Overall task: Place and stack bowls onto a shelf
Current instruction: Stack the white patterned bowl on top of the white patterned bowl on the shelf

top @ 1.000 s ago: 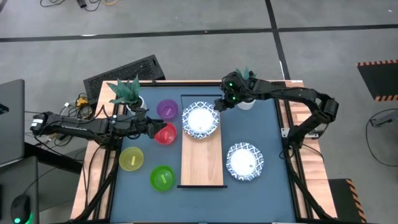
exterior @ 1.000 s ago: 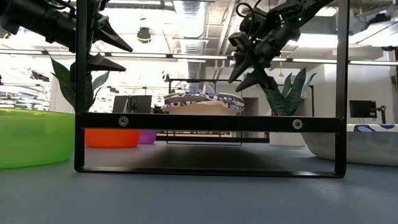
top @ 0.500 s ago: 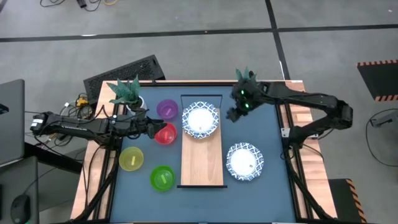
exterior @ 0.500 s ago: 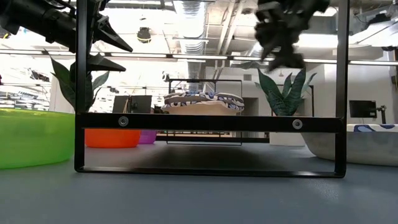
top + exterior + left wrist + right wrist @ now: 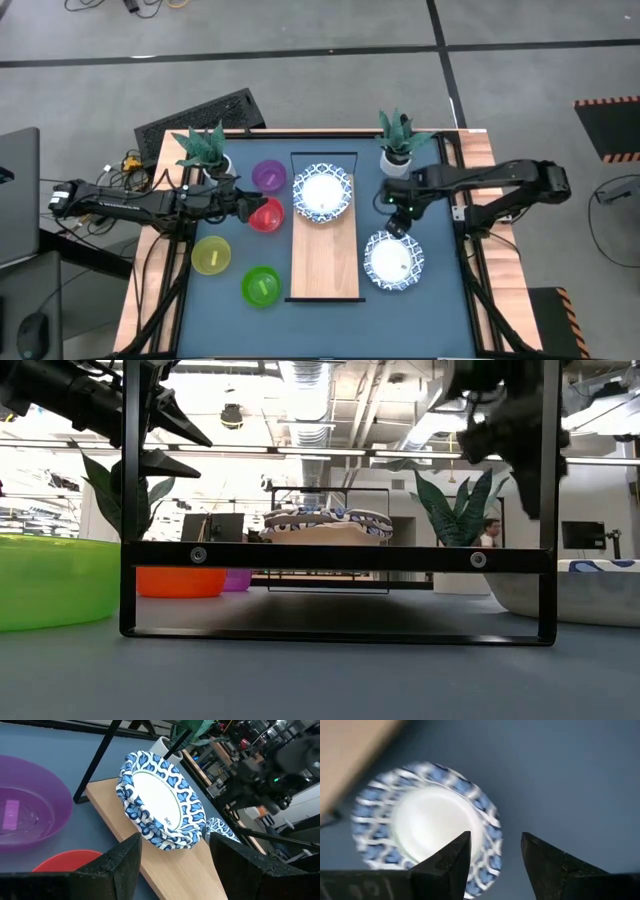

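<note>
One white bowl with a blue-patterned rim (image 5: 322,193) sits on the far end of the light-wood plank (image 5: 325,265); it also shows in the left wrist view (image 5: 160,812). The second white bowl (image 5: 393,260) rests on the blue tabletop right of the plank. My right gripper (image 5: 398,222) hovers open above this bowl's far rim, pointing down; the bowl shows below its fingers (image 5: 425,837). My left gripper (image 5: 250,205) is open and raised over the red bowl (image 5: 266,215), facing the plank. The purple bowl (image 5: 268,177), yellow bowl (image 5: 211,256) and green bowl (image 5: 262,286) stand left of the plank.
Two white plant pots stand at the far edge, one on the left (image 5: 205,150) and one on the right (image 5: 397,140). A black wire frame (image 5: 335,555) stands at the plank's near end and another at its far end (image 5: 323,155). Bare tabletop lies along the near edge.
My right gripper has gone from beside the bowl on the plank's far end toward the table's near right, turning to point down over the second white bowl. The bowls have stayed where they were.
</note>
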